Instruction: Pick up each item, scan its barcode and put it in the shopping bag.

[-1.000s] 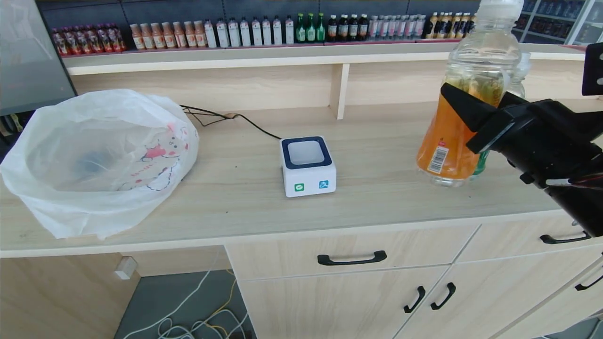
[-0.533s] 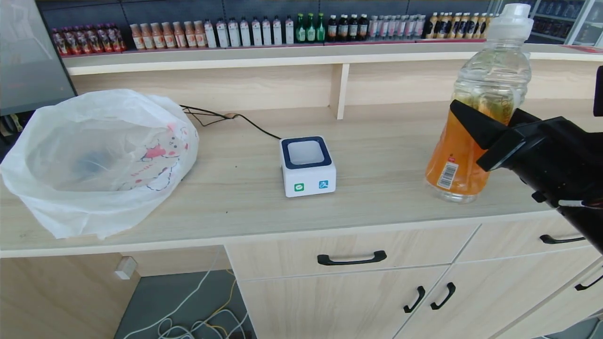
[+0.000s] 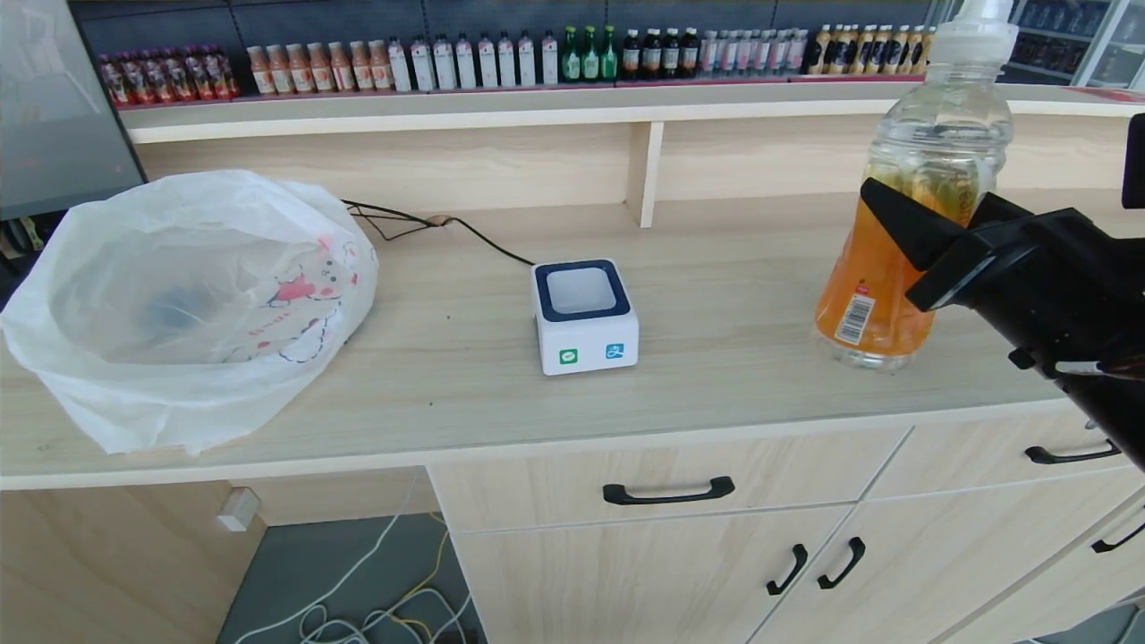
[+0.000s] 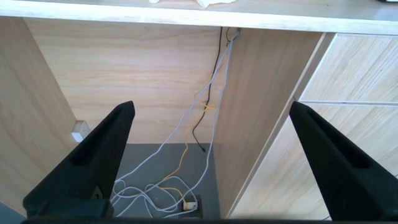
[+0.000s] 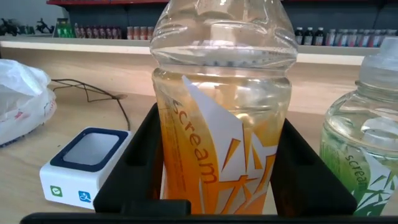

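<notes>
— Right of the scanner, what's held?
— Orange bottle, upright; my right gripper is closed around its middle. Shopping bag lies left of the scanner, well apart.

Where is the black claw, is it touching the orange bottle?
Touching. The right wrist view shows the right gripper's two black fingers pressed flat against both sides of the orange bottle, with no gap.

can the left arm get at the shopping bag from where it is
Probably not directly: the open left gripper sits below the countertop, facing loose cables, and the shopping bag lies on top; it must rise first.
</notes>
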